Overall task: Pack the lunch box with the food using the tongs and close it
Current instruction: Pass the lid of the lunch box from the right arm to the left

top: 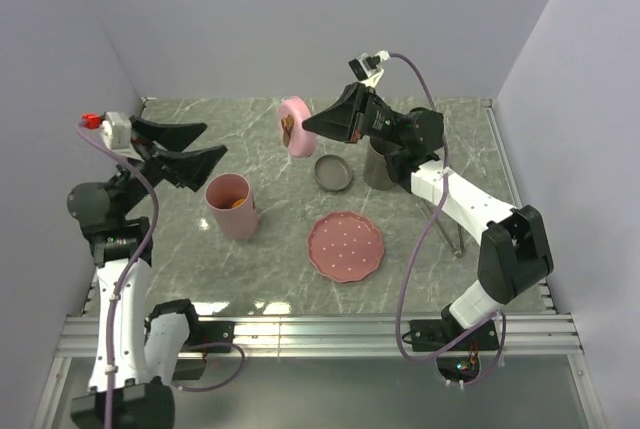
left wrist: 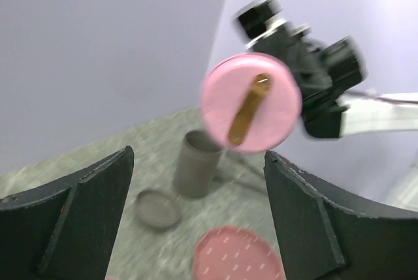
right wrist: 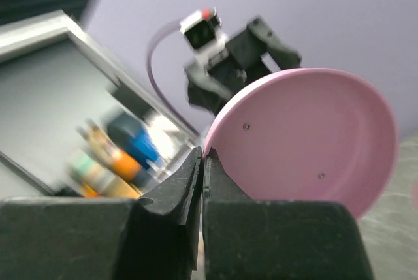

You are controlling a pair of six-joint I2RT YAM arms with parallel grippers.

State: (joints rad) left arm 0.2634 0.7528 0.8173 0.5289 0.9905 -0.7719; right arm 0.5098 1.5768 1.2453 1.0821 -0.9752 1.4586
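Observation:
My right gripper (top: 306, 126) is shut on the rim of the lunch box's round pink lid (top: 296, 127), holding it on edge in the air over the back of the table. The lid (left wrist: 277, 113) has a brown strap across its top; its hollow underside (right wrist: 307, 136) faces the right wrist camera. The open pink lunch box (top: 232, 206) stands at the left with orange food (top: 236, 201) inside. Left of it, my left gripper (top: 213, 141) hangs open and holds nothing. Thin grey tongs (top: 458, 239) lie partly hidden behind my right arm.
A pink scalloped plate (top: 346, 246) lies at the table's front centre. A grey lid (top: 333, 172) and a grey cylindrical cup (top: 380, 164) stand behind it, under my right arm. Pale walls close in the left, back and right sides.

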